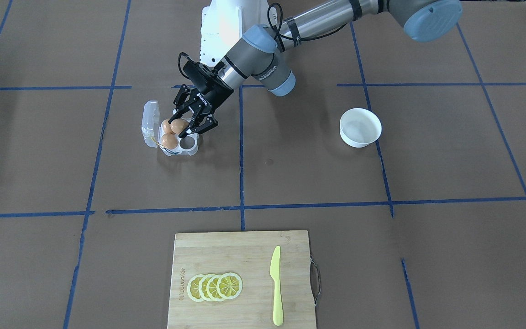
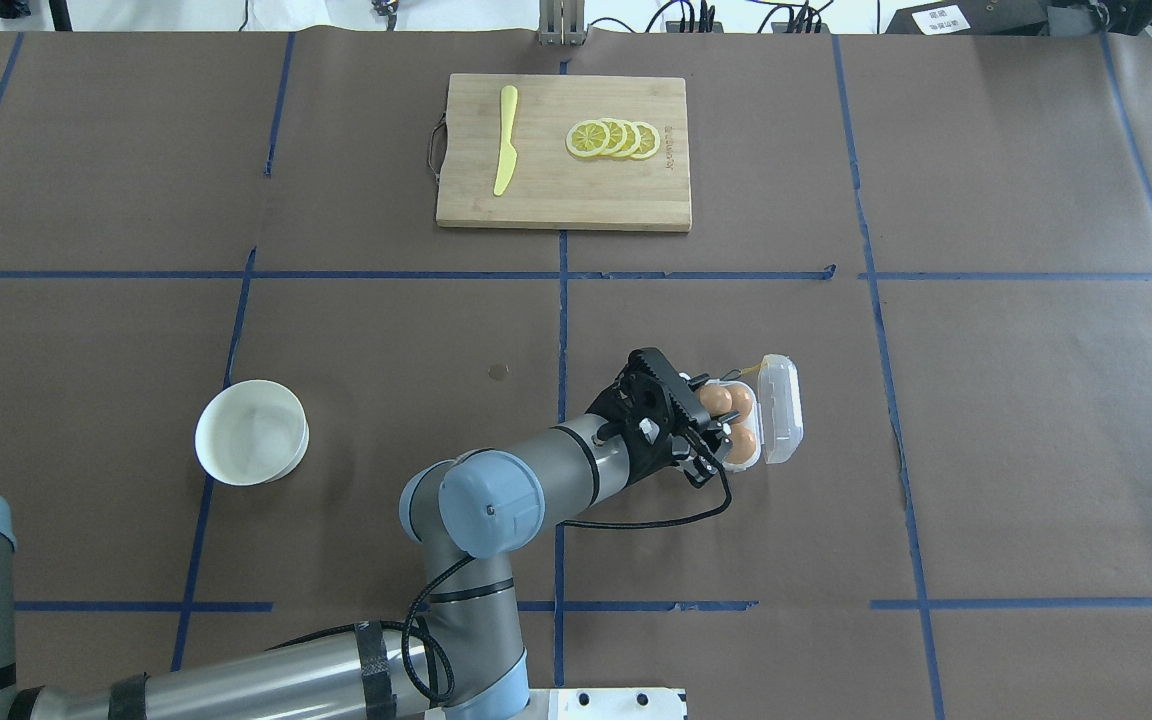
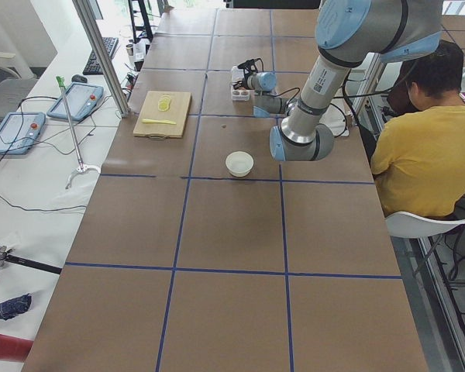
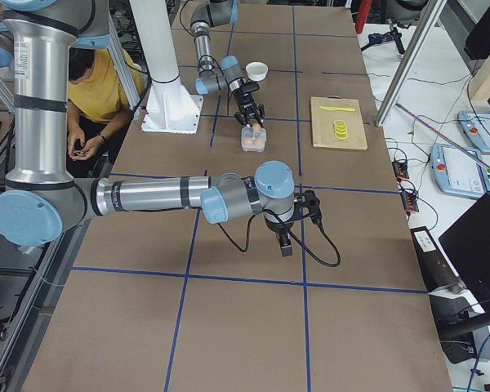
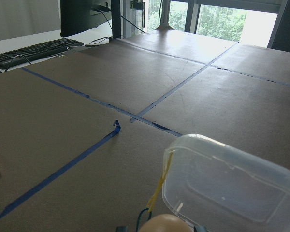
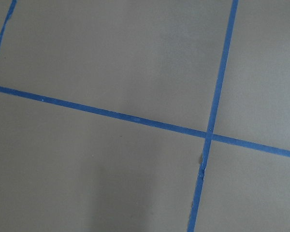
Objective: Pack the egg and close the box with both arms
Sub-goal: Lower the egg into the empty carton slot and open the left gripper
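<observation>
Eggs (image 1: 169, 141) in the box (image 1: 150, 119); bowl (image 1: 354, 139) well apart; knife (image 1: 276, 285) on board (image 1: 244, 256).

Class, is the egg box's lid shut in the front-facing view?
No, the lid stands open beside the cups of the box.

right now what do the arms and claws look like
The left arm and right arm are silver-grey tubes with light-blue joint caps and black bands. Black cables loop to the black left claw, marked with white lettering, and the black right claw.

Silver-grey arms (image 2: 576, 455), light-blue caps (image 2: 491, 503), black cables (image 2: 636, 523)
</observation>
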Robot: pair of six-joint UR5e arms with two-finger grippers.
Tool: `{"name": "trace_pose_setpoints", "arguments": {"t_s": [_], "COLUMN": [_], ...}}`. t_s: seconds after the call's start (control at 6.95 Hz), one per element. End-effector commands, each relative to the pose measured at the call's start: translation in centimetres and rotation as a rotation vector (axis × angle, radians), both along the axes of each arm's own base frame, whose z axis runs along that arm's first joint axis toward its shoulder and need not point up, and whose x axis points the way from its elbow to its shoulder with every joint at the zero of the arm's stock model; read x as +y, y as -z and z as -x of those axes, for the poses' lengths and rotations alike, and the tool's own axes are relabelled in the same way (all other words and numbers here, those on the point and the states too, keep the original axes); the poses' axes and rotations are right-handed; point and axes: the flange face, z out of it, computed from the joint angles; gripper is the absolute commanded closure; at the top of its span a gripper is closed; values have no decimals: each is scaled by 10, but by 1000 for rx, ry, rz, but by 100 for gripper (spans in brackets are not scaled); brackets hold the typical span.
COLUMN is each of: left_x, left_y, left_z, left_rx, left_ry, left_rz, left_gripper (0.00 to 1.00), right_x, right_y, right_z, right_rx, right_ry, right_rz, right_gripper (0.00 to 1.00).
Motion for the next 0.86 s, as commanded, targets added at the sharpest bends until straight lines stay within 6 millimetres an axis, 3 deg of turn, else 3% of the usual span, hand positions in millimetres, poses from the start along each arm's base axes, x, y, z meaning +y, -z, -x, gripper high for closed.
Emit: {"name": "trace_pose_setpoints", "arguments": {"t_s": [0.0,0.29,0.72], "left_x": [6,12,12], "left_y": [-3,-5,-3], "left_z": [-5,-7,-5], "left_rx": [-6,-8,-3], "left_ry": [-8,-15,-16], "left_rz": [2,2,1], "left_gripper": [90,75,30], "right_x": [0,0,-1], "right_y": [0,0,0], "right_z": [0,0,0], "right_rx": [0,0,2], "right_ry": [1,1,0], "right_rz": [0,-2,-2], "right_gripper": [0,0,0]}}
